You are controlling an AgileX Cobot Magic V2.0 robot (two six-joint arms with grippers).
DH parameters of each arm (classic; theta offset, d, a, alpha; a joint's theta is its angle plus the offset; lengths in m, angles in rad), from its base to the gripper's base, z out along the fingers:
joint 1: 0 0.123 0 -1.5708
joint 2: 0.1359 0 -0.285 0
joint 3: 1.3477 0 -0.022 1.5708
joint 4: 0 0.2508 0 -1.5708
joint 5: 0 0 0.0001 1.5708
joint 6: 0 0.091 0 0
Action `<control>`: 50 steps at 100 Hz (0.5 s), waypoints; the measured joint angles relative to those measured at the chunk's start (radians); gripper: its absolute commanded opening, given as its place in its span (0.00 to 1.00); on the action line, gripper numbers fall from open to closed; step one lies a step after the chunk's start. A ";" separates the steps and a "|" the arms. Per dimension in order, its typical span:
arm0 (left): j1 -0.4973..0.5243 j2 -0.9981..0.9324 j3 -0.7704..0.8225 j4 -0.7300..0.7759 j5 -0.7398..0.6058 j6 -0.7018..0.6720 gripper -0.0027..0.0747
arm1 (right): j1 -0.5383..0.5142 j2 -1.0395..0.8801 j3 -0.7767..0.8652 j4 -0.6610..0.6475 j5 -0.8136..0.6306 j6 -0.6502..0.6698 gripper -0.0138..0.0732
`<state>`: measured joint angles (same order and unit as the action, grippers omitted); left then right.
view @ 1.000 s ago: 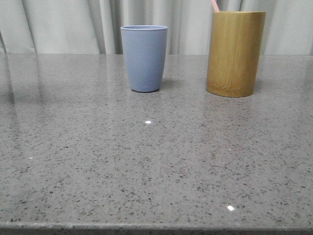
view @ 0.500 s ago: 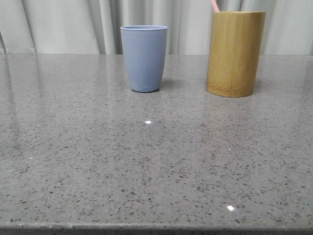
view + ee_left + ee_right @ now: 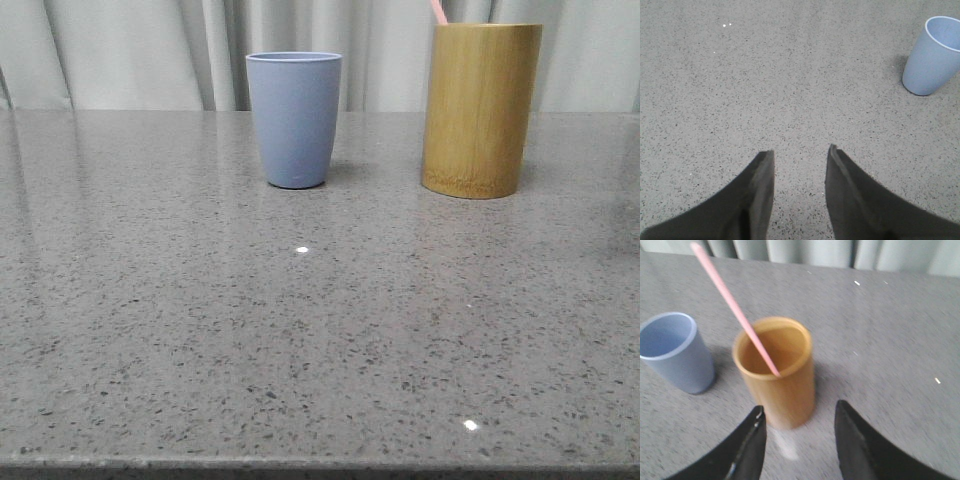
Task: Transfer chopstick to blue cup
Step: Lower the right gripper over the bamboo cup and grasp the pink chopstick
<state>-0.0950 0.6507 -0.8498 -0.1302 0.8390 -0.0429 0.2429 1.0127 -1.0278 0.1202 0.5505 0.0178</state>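
The chopstick (image 3: 735, 307) stands tilted inside the bamboo holder (image 3: 481, 110), its upper end leaning out over the rim toward the blue cup (image 3: 294, 119). Both vessels sit upright on the speckled grey table (image 3: 320, 340), the holder to the right of the cup and apart from it. The right gripper (image 3: 799, 412) hangs just before the holder with its fingers spread and nothing between them; that picture is somewhat blurred. The left gripper (image 3: 800, 152) hovers over bare tabletop, fingers parted and empty, the blue cup off to one side.
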 measured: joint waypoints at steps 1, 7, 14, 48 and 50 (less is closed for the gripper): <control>0.000 0.000 0.000 0.000 0.000 0.000 0.35 | 0.008 0.005 -0.006 0.000 0.000 -0.001 0.56; 0.000 0.000 0.000 0.000 0.000 0.000 0.35 | 0.037 0.051 -0.054 0.000 -0.005 -0.018 0.56; 0.000 0.000 0.000 0.000 0.000 0.000 0.35 | 0.070 0.104 -0.104 0.000 -0.019 -0.047 0.56; 0.000 0.000 0.000 0.000 0.000 0.000 0.35 | 0.124 0.348 -0.281 0.001 -0.040 -0.085 0.56; 0.000 0.000 0.000 0.002 0.000 0.000 0.35 | 0.126 0.359 -0.288 0.001 -0.042 -0.085 0.56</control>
<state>-0.0950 0.6507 -0.8498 -0.1282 0.8390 -0.0432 0.3687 1.3713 -1.3159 0.1209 0.5088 -0.0676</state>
